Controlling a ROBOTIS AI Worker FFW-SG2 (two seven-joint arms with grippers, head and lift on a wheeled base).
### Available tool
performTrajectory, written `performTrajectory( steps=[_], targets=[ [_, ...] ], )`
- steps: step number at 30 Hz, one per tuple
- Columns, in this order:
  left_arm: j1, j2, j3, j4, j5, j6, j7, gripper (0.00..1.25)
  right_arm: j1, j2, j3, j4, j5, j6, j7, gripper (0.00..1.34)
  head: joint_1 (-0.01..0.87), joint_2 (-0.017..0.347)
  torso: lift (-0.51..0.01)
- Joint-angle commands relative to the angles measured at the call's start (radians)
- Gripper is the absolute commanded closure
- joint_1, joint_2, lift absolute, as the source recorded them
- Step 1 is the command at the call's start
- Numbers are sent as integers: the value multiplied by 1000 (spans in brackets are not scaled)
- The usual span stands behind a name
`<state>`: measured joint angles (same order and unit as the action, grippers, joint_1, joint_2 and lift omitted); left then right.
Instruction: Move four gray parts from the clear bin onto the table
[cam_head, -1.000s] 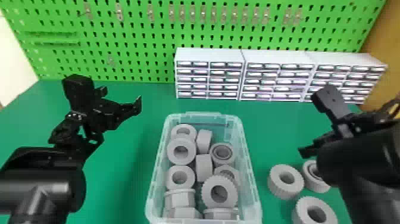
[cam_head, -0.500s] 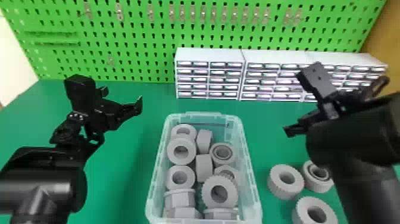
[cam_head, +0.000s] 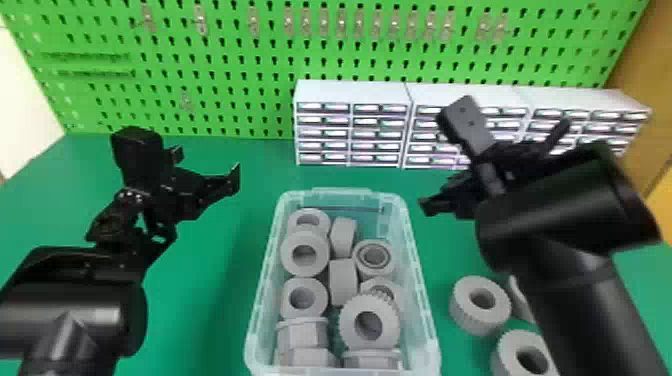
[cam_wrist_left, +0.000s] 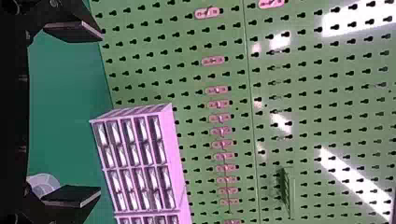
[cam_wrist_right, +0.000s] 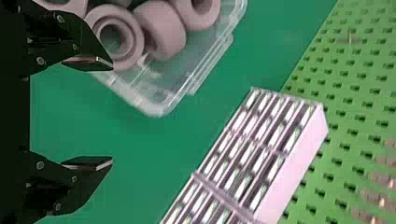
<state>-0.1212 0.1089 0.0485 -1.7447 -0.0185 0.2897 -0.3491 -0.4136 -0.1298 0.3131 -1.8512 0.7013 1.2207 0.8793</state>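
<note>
1. We count 3 gray parts (cam_head: 465, 312) on the worktop (cam_head: 210, 310), beside the clear bin (cam_head: 345, 195) and partly behind the right arm (cam_head: 565, 200); many more lie inside the bin. We judge that 1 further transfer would make 4.
2. The right end effector (cam_wrist_right: 111, 113) is open and empty, near the bin's far right corner. The left end effector (cam_wrist_left: 100, 114), also open and empty, is parked left of the bin.
3. We take the step in hand to be fetching the next part. The toothed part (cam_head: 350, 325) sits high in the pile; the inner-ringed part (cam_head: 387, 261) lies close to the right wall.
4. For a sound grasp, we would center the 2 fingers over 1 part, descend steeply inside the rim, and close across its outer faces.
5. We would guard against pinching a neighbor or catching the wall, then lift straight up.
</note>
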Motion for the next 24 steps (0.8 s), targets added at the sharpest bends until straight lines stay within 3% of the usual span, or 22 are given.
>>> performTrajectory(
  steps=[1,12,18,24],
  targets=[
    [0,0,-1,2,-1,0,-1,127,-13,1,58,40,-83,-12,-28,536,678,34,-50],
    [0,0,1,4,-3,0,-1,127,-42,-7,176,122,-230,-18,-77,536,678,34,-50],
    [0,0,-1,5,-3,0,-1,127,-48,-11,188,181,-332,-44,-114,536,678,34,-50],
    [0,0,-1,5,-3,0,1,128,-63,-11,215,221,-362,-58,-131,536,678,34,-50]
  ],
)
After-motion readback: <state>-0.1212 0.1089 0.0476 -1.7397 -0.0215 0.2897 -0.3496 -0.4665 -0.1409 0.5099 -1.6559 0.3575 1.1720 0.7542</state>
